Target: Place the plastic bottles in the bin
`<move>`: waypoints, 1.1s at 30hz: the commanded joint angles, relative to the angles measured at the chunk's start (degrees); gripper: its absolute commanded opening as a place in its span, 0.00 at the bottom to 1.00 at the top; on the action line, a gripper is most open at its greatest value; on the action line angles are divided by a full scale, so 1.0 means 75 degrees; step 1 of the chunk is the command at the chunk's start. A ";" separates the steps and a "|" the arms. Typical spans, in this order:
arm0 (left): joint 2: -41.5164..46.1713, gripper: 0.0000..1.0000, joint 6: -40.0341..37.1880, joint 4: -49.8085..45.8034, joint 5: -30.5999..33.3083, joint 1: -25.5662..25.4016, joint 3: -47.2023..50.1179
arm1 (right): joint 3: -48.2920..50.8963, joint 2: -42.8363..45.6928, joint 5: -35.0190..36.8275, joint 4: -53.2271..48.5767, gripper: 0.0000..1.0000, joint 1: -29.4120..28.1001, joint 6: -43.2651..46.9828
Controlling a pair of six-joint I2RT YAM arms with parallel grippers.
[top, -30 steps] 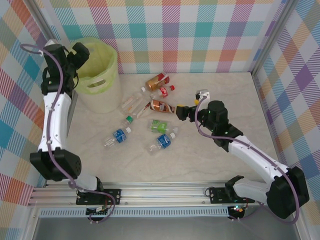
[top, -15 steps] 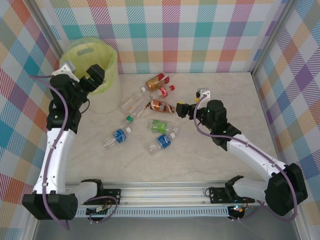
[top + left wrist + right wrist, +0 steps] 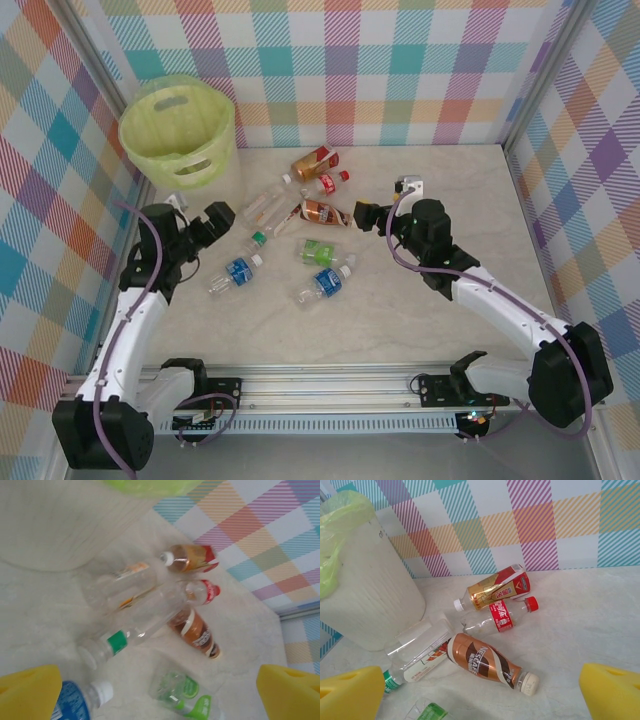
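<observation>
Both pairs of jaws spread wide, empty, ready to straddle a bottle. Blue-label bottle (image 3: 75,702) lies just below my left jaws, brown bottle (image 3: 487,664) just ahead of my right jaws; the bin (image 3: 215,160) waits beyond the left.

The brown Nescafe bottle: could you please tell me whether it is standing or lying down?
Lying down: the brown Nescafe bottle rests lengthwise on the table, its white cap pointing sideways.
</observation>
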State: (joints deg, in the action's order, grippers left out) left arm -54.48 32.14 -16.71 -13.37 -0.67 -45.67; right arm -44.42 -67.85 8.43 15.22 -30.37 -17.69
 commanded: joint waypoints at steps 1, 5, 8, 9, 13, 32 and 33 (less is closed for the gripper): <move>0.0011 1.00 0.0014 0.0356 0.0750 0.0015 0.0627 | -0.0097 -0.0103 0.0120 0.0326 1.00 -0.0018 -0.0186; -0.0441 1.00 0.0339 0.0746 0.1337 0.0088 0.1200 | -0.0136 -0.0120 0.0078 0.0302 1.00 -0.0017 -0.0225; -0.0804 1.00 0.0353 0.0864 0.1708 0.0106 0.1512 | -0.0117 -0.0049 0.0092 0.0219 1.00 -0.0017 -0.0201; -0.0905 1.00 0.0306 0.1017 0.1641 0.0134 0.1645 | -0.0103 -0.0026 0.0102 0.0200 1.00 -0.0017 -0.0184; -0.1271 1.00 0.0101 0.2026 0.1267 0.0171 0.2202 | -0.0010 0.0012 0.0180 0.0225 1.00 -0.0017 -0.0172; -0.0361 1.00 0.0388 0.0398 0.0991 -0.1616 0.2788 | -0.0217 -0.0495 -0.0111 0.0389 1.00 -0.0017 -0.0370; -0.0353 1.00 0.0312 0.0197 0.1194 -0.1761 0.2824 | -0.0251 -0.0503 -0.0118 0.0355 1.00 -0.0017 -0.0357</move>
State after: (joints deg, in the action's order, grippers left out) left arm -58.11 36.18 -8.51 -8.40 -11.57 -26.04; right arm -44.45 -71.24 8.36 15.66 -30.37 -19.38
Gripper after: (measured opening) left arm 0.999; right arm 0.996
